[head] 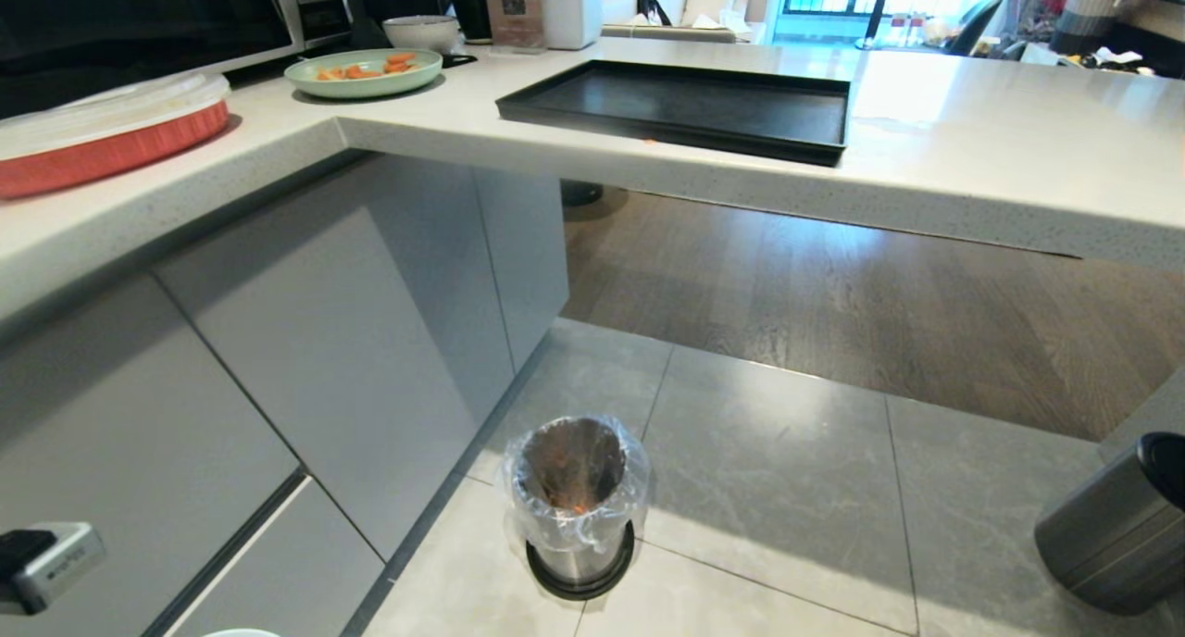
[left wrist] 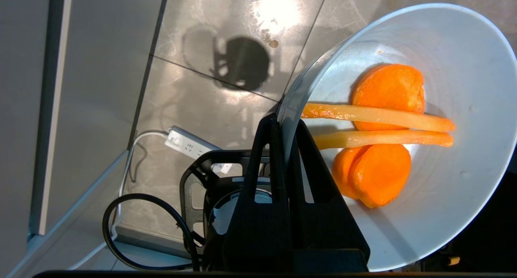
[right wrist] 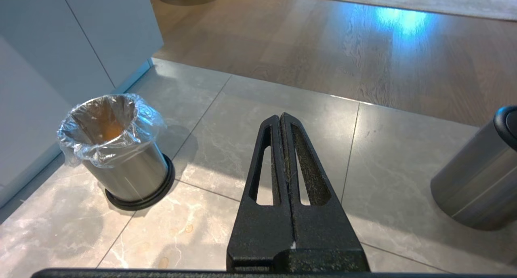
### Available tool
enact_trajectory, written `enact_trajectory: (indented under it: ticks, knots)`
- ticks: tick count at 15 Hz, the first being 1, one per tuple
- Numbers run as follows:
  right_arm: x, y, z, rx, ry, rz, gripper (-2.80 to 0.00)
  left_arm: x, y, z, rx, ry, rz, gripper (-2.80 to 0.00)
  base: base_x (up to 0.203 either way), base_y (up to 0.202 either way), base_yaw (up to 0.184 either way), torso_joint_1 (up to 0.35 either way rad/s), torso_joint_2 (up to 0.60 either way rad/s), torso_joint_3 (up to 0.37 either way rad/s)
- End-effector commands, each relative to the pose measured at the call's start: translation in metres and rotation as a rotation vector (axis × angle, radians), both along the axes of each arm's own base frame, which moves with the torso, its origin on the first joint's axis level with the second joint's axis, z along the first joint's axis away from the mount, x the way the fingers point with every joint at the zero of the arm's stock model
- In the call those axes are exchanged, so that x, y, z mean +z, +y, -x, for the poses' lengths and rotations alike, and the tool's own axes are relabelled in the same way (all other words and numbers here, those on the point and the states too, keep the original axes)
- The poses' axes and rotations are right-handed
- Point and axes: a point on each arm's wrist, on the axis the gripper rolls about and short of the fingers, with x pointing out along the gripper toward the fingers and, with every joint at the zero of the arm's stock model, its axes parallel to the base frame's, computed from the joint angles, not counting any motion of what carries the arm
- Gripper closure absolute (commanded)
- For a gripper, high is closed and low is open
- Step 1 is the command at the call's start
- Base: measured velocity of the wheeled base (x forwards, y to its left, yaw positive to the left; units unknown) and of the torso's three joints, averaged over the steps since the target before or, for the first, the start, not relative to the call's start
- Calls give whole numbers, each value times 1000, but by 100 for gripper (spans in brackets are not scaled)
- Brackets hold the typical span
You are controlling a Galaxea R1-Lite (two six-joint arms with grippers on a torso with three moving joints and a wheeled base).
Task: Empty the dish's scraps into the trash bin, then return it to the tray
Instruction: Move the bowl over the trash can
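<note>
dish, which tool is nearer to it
Left. The left tool is shut on the dish rim. The right tool hangs shut above the floor tiles, with no dish nearby.

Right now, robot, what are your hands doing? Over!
Left hand shut on dish rim, scraps inside. Right hand shut, empty, over floor. Trash bin on floor, tray bare. Nothing blocking.

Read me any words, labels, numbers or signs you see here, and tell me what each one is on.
None can be read.
Brown box on the counter: a QR code label, no legible words.
Grey block at the head view's lower left: faint lettering, too blurred.
Microwave panel: markings too small.
</note>
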Motion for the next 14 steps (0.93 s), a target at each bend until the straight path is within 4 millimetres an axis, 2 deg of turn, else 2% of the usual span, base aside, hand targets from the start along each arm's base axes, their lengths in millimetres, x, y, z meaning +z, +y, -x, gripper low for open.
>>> enact_trajectory:
  ticks: [1,10,14]
  knots:
    - [0,0,0,1,1,-1,0,0,0,1,-1,0,1,0,0,0,0,0,0,0]
    - [0,0,0,1,1,0,0,1,0,1,-2,-4,3,0,0,-178,-1,3,4,2]
    - [0,0,0,1,1,0,0,0,0,2,-2,-3,2,0,0,-26,-1,1,1,2]
